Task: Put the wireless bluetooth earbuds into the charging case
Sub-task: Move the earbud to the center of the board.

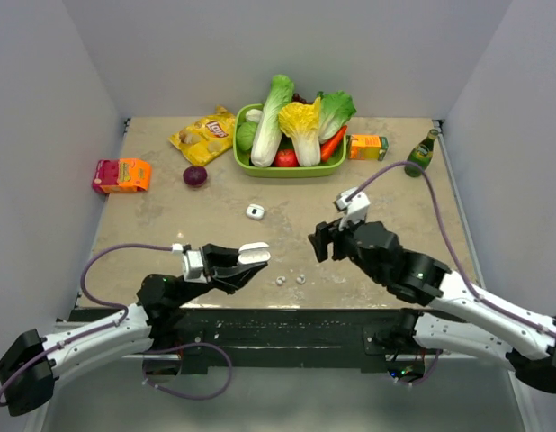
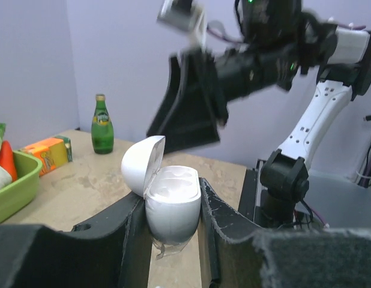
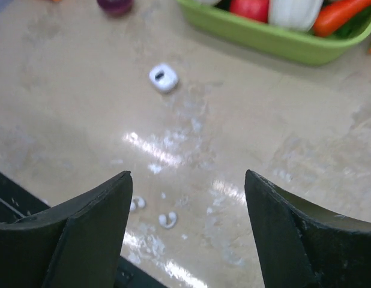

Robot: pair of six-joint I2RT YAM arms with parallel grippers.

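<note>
left tool [image 1: 249,261]: clenched on glossy white egg-shaped plastic charging case [image 2: 173,207], lid hinged up | right tool [image 3: 185,177]: released | tiny glossy white earbuds [image 3: 168,219]: on mottled beige tabletop [image 1: 170,225], by near edge

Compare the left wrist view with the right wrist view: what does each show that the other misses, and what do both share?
Only the left wrist view: the open charging case clamped in the left gripper, a green bottle, an orange carton and the right arm. Only the right wrist view: two earbuds lying loose, a small white object and a purple onion. Both: the green basket and the table.
</note>
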